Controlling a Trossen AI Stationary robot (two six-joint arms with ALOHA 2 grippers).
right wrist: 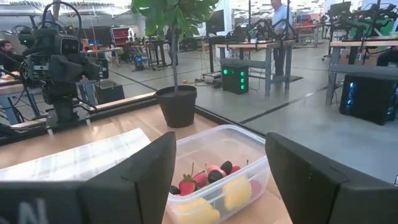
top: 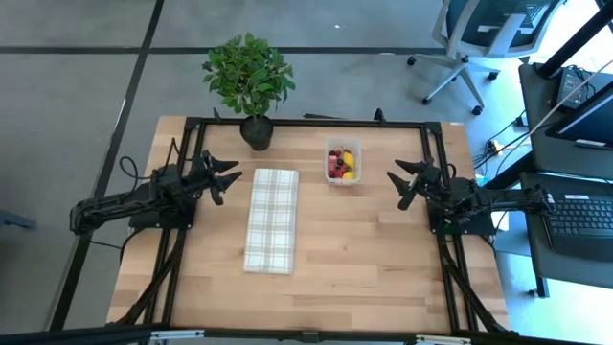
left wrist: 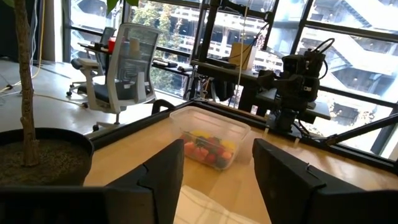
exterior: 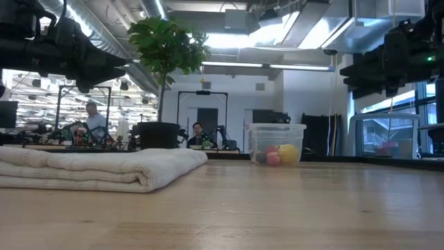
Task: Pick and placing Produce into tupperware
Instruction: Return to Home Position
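Produce (top: 342, 165) sits in your tupperware (top: 343, 143); your left gripper (top: 232, 179) and right gripper (top: 397, 184) hover on opposite sides of the table, fingers half open, holding nothing.

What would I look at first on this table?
The colourful produce in the clear tupperware at the table's far side, near a leafy potted plant. A folded checked cloth lies mid-table, and the left pincer and right pincer hang open at either side, holding nothing.

Half-open left pincer (top: 236, 175) and right pincer (top: 395, 186), facing each other.
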